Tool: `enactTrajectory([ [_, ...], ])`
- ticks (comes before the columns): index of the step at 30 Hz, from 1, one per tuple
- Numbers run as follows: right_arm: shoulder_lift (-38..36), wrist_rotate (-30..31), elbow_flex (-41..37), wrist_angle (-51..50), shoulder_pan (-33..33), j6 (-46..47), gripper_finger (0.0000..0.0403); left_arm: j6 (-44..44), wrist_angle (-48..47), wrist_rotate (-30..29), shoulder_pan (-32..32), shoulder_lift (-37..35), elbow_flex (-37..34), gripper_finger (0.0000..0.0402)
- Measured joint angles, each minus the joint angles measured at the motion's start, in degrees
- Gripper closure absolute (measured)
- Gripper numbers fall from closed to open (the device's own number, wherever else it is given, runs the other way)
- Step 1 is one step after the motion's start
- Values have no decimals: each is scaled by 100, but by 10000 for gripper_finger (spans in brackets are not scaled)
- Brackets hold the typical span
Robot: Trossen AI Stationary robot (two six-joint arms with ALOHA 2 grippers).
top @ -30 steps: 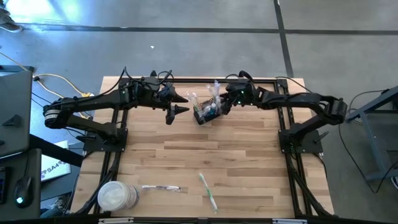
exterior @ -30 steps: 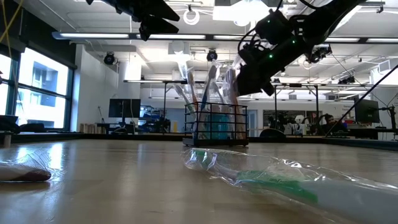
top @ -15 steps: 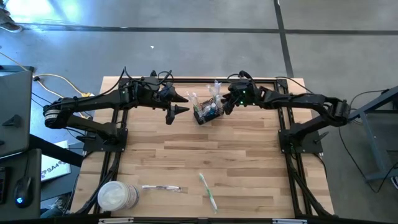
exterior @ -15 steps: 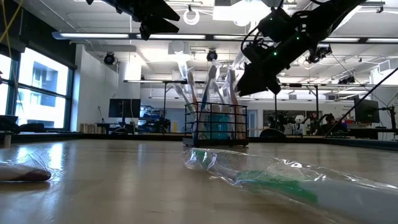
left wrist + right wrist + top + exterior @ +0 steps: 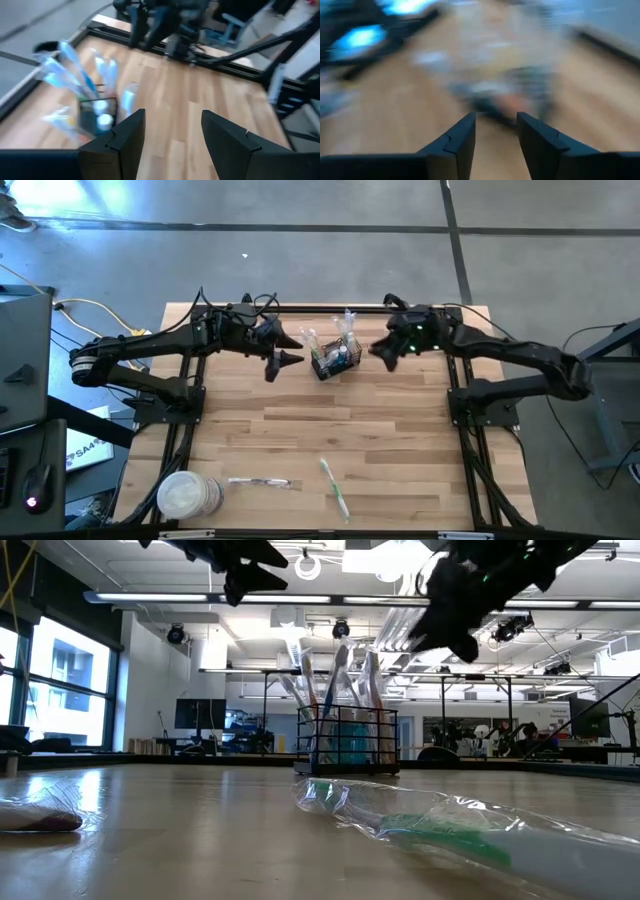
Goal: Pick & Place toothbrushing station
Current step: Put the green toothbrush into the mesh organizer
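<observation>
Where ceiling lights glare, wooden table (image 5: 150, 810) gleams.

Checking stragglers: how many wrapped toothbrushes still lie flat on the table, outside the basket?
2. A clear-wrapped toothbrush beside the round white tub at the near left; a green toothbrush at near centre. The mesh basket stands at the far edge.

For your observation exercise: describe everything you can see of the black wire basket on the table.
The basket is small, boxy, of black wire mesh, standing upright on the wooden table near its far edge, between the two grippers. Toothbrushes stand in it, leaning and sticking well above its rim; something blue shows through the mesh. Neither gripper touches it.
</observation>
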Motion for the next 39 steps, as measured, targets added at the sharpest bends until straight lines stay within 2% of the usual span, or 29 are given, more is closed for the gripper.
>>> enactTrajectory([
  [3, -429, -1484, 0, 89, 231, 35, 270, -54, 2, 307, -2, 0, 0, 209],
  [4, -556, -1762, 0, 211, 359, 155, 270, -87, 6, 423, -2, 0, 0, 209],
  [6, -840, -1911, 0, 504, 689, 402, 273, -221, 15, 636, -4, 0, 0, 209],
  [11, -1466, -1478, 271, 847, 1505, 426, 285, -494, 4, 973, -56, 0, 0, 209],
  [16, -1614, -858, 1127, -326, 2145, 170, 306, -569, 4, 976, -425, 0, 0, 209],
  [21, -1408, 302, 1975, -1644, 2934, -28, 329, -568, 7, 927, -890, 0, 0, 209],
  [27, -712, 1099, 2647, -2666, 3724, 307, 349, -593, 7, 469, -1188, 0, 0, 209],
  [31, -294, 923, 2767, -2283, 4062, 310, 352, -633, 2, 528, -1213, 0, 0, 209],
  [36, 190, 190, 2767, -964, 4210, 284, 350, -773, -45, 890, -1213, 0, 0, 209],
  [39, 469, 144, 2769, -58, 4192, 141, 351, -916, -137, 1225, -1213, 0, 0, 209],
])
